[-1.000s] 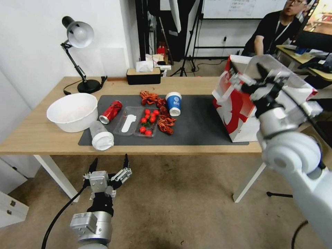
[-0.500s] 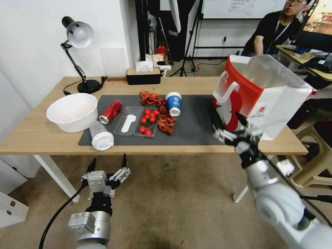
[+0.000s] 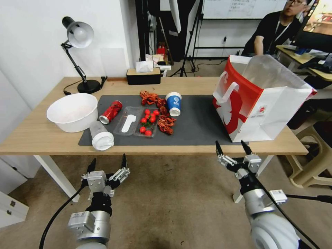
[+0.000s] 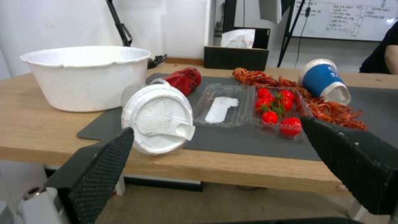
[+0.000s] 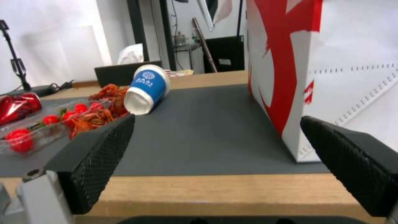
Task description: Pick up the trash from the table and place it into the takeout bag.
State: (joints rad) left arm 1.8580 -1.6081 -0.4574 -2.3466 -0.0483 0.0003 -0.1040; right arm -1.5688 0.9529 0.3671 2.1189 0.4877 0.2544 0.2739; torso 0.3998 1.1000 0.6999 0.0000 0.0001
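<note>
The takeout bag (image 3: 256, 103) is standing upright on the table (image 3: 41, 135), just beyond the right gripper (image 3: 233, 153), which is held empty in front of the edge with fingers spread. The left gripper (image 3: 107, 165) is waiting spread wide too, the clear cup (image 3: 100, 135) lying ahead of it, red can (image 3: 110, 111) and blue cup (image 3: 173, 103) farther off.

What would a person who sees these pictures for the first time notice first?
The tall white and red takeout bag stands open at the right end of the table. On the dark grey mat lie a crushed red can, a tipped clear cup with white lid, a blue-white paper cup, red shells and a tray of tomatoes. The left gripper and right gripper are held open before the front edge, holding nothing.
</note>
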